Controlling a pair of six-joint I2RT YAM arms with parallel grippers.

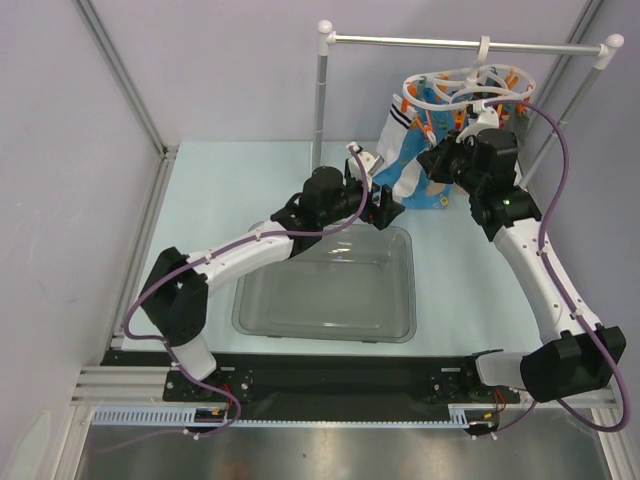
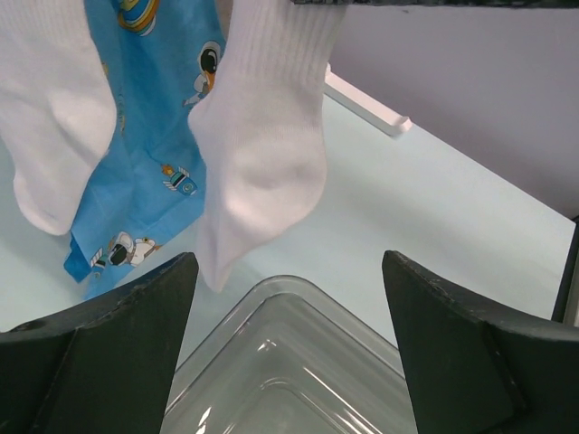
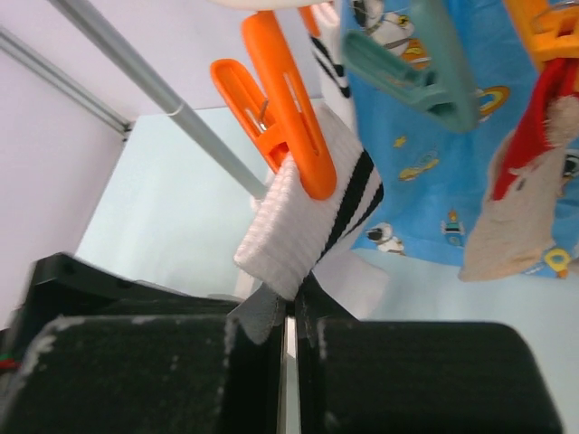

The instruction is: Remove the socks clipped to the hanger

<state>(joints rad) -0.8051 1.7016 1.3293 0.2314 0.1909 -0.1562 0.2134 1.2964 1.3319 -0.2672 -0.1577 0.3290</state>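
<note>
The white oval hanger [image 1: 470, 85] hangs by its hook from the rail at the back right, with socks clipped under it. My right gripper [image 3: 289, 312] is shut on the lower edge of a white sock with black stripes [image 3: 308, 217], which an orange peg [image 3: 289, 117] still holds. A blue cartoon cloth [image 3: 425, 163] hangs behind it under a teal peg [image 3: 416, 63], with a beige-and-red sock [image 3: 516, 217] to the right. My left gripper [image 2: 289, 271] is open and empty over the bin's far corner, just below a plain white sock [image 2: 262, 136]. The blue cloth [image 2: 154, 136] and another white sock [image 2: 45, 117] hang beside it.
A clear plastic bin [image 1: 325, 285] sits mid-table in front of the arms; it also shows in the left wrist view [image 2: 289, 362]. The white-and-metal rail stand [image 1: 322, 100] rises behind it. Frame posts and walls close the left and back sides.
</note>
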